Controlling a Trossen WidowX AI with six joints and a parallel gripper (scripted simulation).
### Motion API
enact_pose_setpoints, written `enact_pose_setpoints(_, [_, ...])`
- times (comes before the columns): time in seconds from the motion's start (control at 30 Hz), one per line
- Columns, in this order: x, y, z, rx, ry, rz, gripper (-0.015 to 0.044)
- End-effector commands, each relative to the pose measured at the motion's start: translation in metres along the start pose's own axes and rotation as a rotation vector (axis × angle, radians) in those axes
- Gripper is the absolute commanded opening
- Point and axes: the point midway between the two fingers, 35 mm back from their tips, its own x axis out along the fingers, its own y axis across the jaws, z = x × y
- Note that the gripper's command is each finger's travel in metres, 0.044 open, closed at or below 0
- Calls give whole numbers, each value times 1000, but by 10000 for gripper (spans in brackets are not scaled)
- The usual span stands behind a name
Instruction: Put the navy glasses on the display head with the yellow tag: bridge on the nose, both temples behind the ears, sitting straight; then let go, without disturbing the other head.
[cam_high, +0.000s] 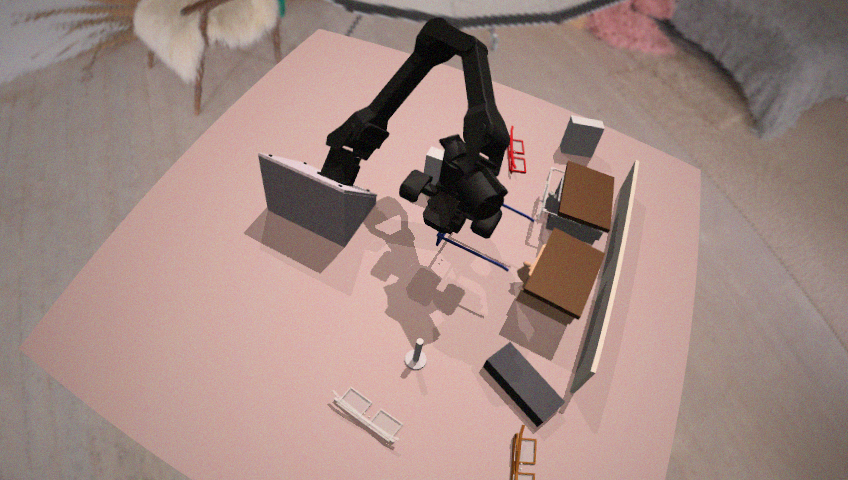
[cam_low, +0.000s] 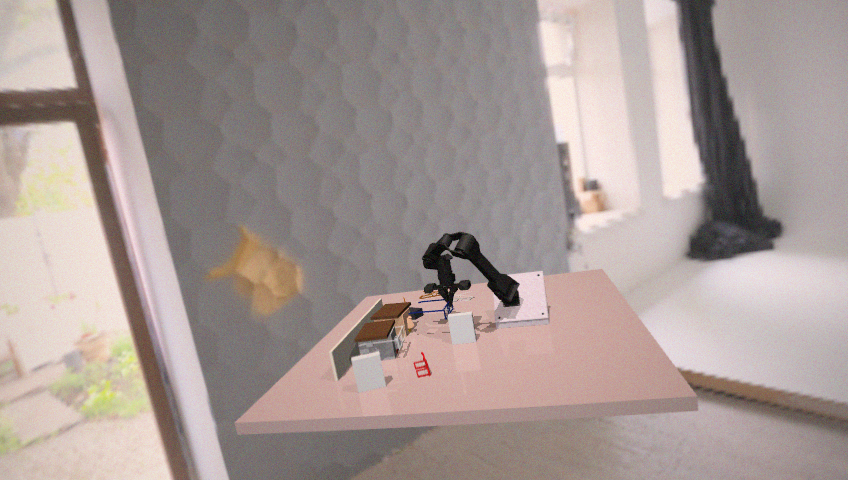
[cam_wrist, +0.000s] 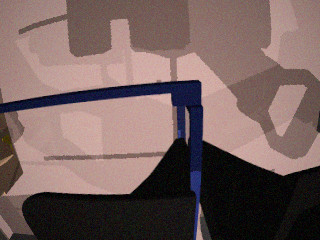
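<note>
The navy glasses (cam_high: 476, 253) (cam_wrist: 100, 93) are held off the table, their open temples pointing toward the display heads. My gripper (cam_high: 445, 229) (cam_low: 449, 303) (cam_wrist: 186, 146) is shut on their front frame, which stands between the fingers in the wrist view. Both temple tips are short of the heads, with a gap. A tan head (cam_high: 536, 261) (cam_low: 409, 322) is mostly hidden under a brown roof (cam_high: 565, 273). A small yellow mark (cam_wrist: 6, 139) shows at the left edge of the wrist view, probably its tag. The other head, grey and mostly hidden, is under a second brown roof (cam_high: 586, 196), with white glasses before it.
A long upright panel (cam_high: 612, 273) stands behind the roofs. A dark block (cam_high: 523, 383) lies beside the tan head's roof. White blocks (cam_low: 368, 371) (cam_low: 462, 328) stand on the other side, near red glasses (cam_high: 512, 151). A small post (cam_high: 418, 349), white glasses and orange glasses (cam_high: 515, 455) are farther off.
</note>
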Motion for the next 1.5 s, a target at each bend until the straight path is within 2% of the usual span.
enact_pose_setpoints(0.0, [5,-1,0,10,6,-1,0])
enact_pose_setpoints(0.67, [22,1,2,10,6,-1,0])
enact_pose_setpoints(1.47, [23,37,1,8,7,0,0])
